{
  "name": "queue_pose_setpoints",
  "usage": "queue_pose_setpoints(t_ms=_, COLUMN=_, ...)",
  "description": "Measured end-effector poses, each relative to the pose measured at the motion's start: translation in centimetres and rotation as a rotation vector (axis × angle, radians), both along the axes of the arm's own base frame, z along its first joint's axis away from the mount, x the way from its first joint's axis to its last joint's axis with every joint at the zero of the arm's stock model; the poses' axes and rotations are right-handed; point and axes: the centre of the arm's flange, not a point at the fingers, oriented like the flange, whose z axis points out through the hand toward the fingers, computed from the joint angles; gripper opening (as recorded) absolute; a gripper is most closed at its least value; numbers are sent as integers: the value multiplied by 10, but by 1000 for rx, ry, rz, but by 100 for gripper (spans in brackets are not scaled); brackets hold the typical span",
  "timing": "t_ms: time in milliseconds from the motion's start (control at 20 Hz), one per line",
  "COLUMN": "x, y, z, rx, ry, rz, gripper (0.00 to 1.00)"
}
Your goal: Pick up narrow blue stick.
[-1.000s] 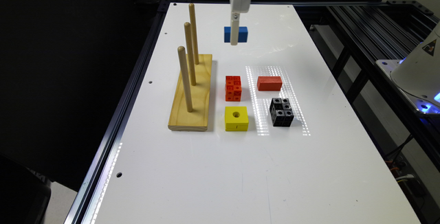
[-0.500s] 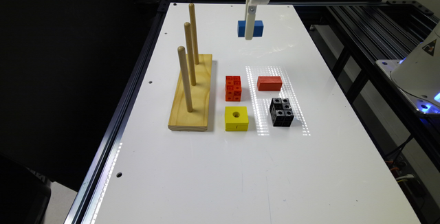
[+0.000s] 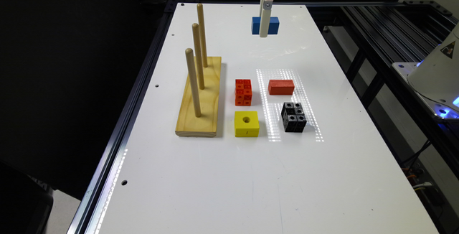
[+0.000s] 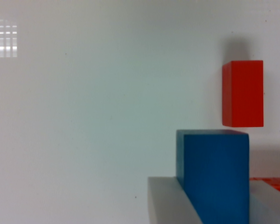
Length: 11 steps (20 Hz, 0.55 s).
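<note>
The narrow blue stick [image 3: 272, 25] is a small plain blue block hanging above the far part of the white table [image 3: 229, 176]. My gripper [image 3: 264, 33] comes down from above and is shut on it. In the wrist view the blue stick [image 4: 214, 177] sits between two grey fingers [image 4: 170, 203], with my gripper [image 4: 212, 184] closed around its sides. Above it in that view lies the red plain block [image 4: 243, 93] on the table.
Mid-table stand a wooden base [image 3: 200, 97] with three upright pegs, an orange studded block [image 3: 243, 92], a yellow block with a hole [image 3: 246, 123], the red plain block [image 3: 281, 87] and a black holed block [image 3: 293, 116]. A dark frame rail [image 3: 380, 36] borders the exterior view's right.
The gripper has carried the blue stick toward the exterior view's right and a little higher, staying shut on it. The other blocks have not moved.
</note>
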Motion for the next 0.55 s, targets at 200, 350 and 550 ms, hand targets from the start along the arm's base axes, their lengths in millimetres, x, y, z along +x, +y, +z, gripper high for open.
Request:
queue_pose_setpoints(t_ms=200, x=0, y=-4, z=2, rx=-1, ry=-5, rz=-5, gripper=0)
queue_pose_setpoints(t_ms=350, x=0, y=-4, z=13, rx=-4, ry=-16, rz=-5, gripper=0)
queue_pose_setpoints(t_ms=550, x=-3, y=-4, z=25, rx=-7, ry=-21, rz=-6, gripper=0)
